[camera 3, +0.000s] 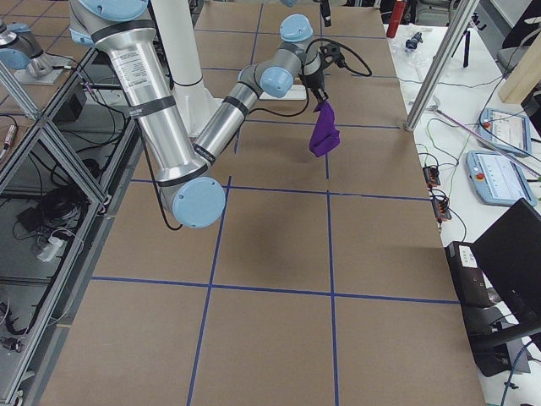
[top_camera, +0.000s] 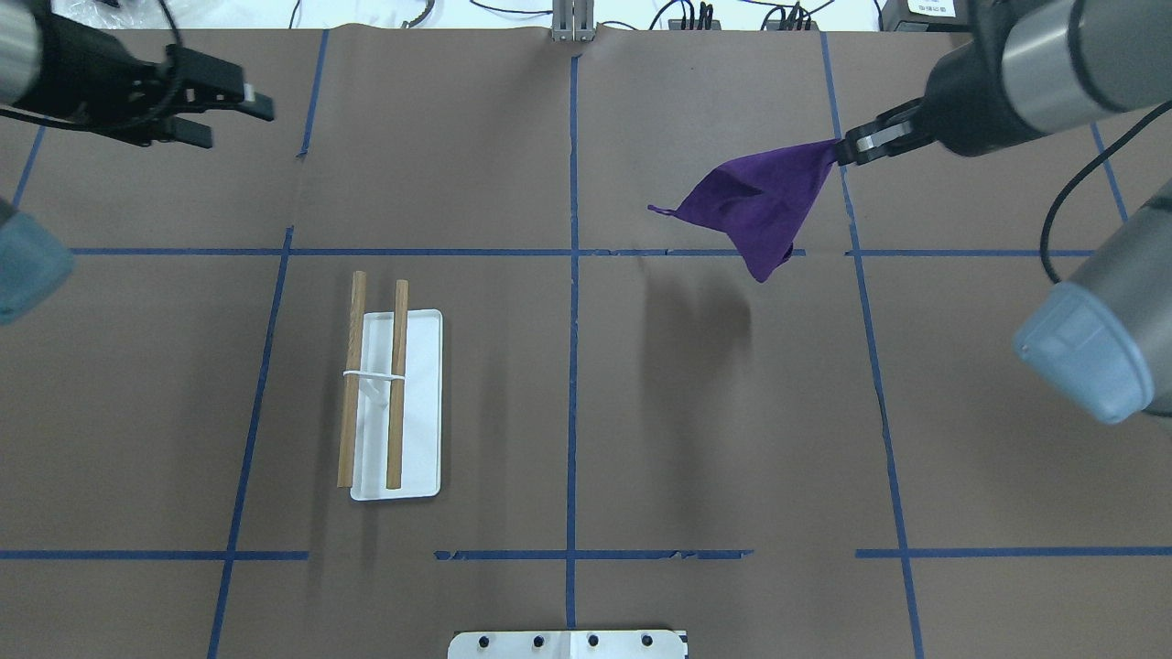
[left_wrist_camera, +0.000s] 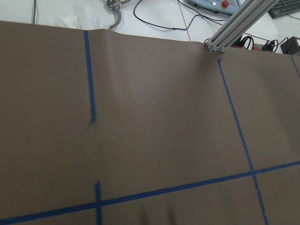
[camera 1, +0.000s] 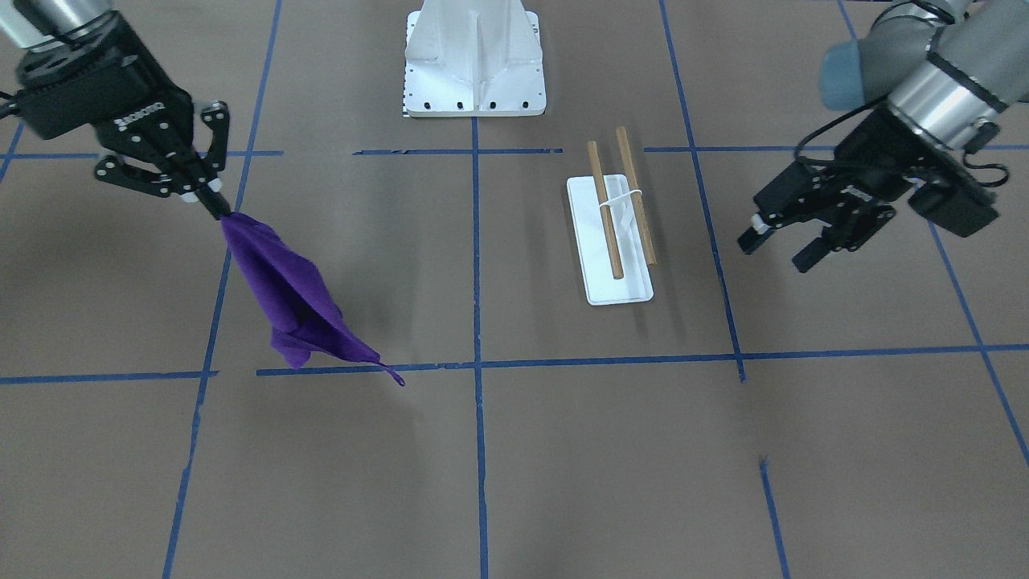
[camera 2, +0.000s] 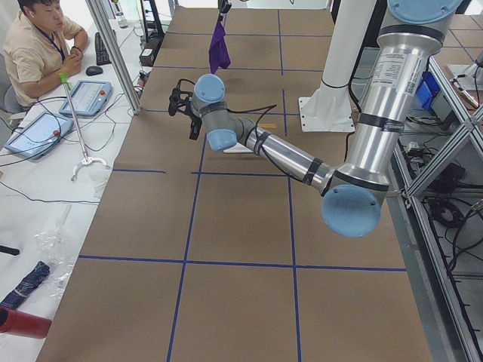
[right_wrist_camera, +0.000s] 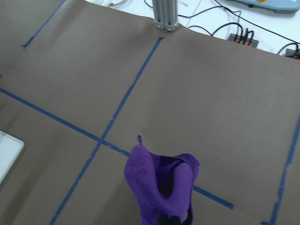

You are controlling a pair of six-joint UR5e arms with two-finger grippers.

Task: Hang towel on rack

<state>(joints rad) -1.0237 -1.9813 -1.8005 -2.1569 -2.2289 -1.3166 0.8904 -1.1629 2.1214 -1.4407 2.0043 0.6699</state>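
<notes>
The right gripper (camera 1: 215,207) bears an upright "ROBOTIQ" mark.

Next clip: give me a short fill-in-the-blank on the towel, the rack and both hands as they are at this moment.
1. The towel hanging from the right hand is ____ in colour.
2. The rack carries ____ wooden rods, both bare.
3. The left hand is open and holds ____.

Missing words: purple; two; nothing.
</notes>
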